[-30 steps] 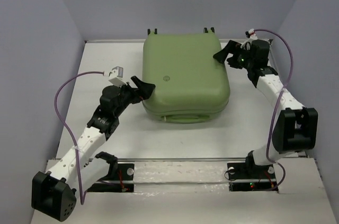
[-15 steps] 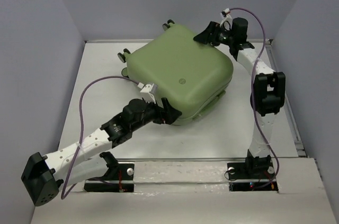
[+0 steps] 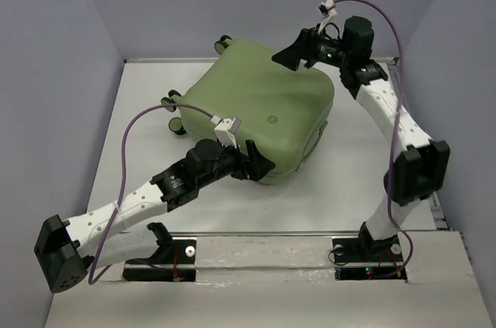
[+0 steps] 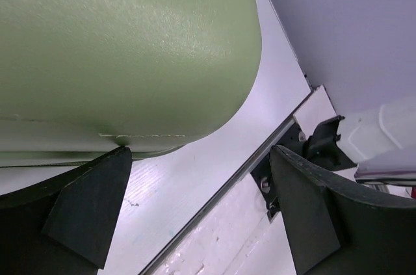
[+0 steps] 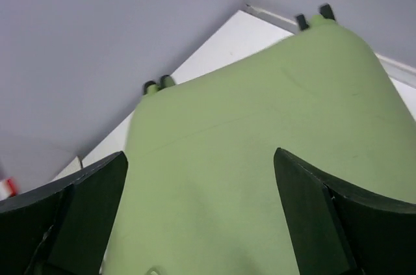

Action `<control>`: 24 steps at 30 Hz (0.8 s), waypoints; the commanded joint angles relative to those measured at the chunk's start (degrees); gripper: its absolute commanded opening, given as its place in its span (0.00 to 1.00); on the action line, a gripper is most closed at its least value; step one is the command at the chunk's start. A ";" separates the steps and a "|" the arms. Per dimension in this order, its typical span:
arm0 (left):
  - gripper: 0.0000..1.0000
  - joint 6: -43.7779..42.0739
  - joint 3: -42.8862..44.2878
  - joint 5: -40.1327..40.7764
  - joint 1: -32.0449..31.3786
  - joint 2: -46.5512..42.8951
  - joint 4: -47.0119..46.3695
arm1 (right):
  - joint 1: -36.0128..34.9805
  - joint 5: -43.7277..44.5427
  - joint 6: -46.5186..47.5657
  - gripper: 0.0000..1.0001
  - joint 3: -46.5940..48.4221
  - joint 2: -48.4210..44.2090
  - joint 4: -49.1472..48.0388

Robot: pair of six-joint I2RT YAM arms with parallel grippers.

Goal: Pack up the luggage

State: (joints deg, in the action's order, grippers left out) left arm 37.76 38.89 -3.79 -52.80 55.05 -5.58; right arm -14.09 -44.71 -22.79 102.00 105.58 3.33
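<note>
Field notes, both arms at the case.

- The luggage [image 3: 260, 115] lies flat and shut on the table [image 3: 349, 181], logo [image 3: 272, 119] side up. It sits skewed, with its wheels [image 3: 172, 103] toward the far left and one rounded corner pointing at the left arm.
- The left gripper [image 3: 260, 167] is at that near corner, jaws spread wide and clasping nothing. In the wrist view, one fingertip [image 4: 120, 157] sits right up against the seam [image 4: 52, 151] under the shell. The other hangs over bare table.
- The right gripper [image 3: 293, 53] is over the far right corner, jaws likewise wide apart and empty. Its wrist view looks down the shell with both fingers clear of it.

Judgement: you are turning the shut case away from square, so whether anything is packed can't be seen.

To do this well:
- Push with the flat of a finger low on the shell wall, not on the curved corner, where it would likely skate off.
- Use the right arm as a steadying stop while the left nudges.
- Move slowly, because a hard shell on a smooth top probably slides and pivots freely.
- Keep the wheels off the far wall.
- Keep the left fingertip from wedging under the seam.
</note>
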 commanded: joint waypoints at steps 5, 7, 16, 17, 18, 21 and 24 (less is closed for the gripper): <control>0.99 -2.07 2.85 5.90 0.41 -0.12 -7.33 | -0.77 9.45 2.32 0.37 -44.45 -41.03 -16.58; 0.99 -2.25 2.77 6.16 0.41 -0.20 -7.16 | -0.77 14.79 -1.97 0.15 -62.94 -48.41 -23.97; 0.99 -3.92 3.38 2.05 0.24 -2.92 -2.87 | -0.77 17.38 -5.69 0.20 -90.04 -69.45 -24.69; 0.99 -4.09 3.12 0.90 0.24 -3.54 -2.16 | -0.77 18.16 -5.17 0.26 -90.65 -69.37 -24.60; 0.99 -4.53 2.86 0.20 0.15 -4.06 -1.19 | -0.77 19.04 -4.82 0.30 -91.18 -69.11 -24.60; 0.99 -5.59 1.45 -2.44 -0.29 -6.26 2.15 | -0.77 20.19 -2.97 0.35 -92.15 -66.30 -25.30; 0.99 -6.03 -1.10 -4.90 -0.64 -7.06 3.12 | -0.77 16.42 -2.18 0.33 -92.15 -62.08 -29.87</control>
State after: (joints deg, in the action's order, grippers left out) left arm 34.11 39.44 -4.54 -52.88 49.87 -3.77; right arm -14.96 -26.61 -26.76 9.61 39.57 -18.46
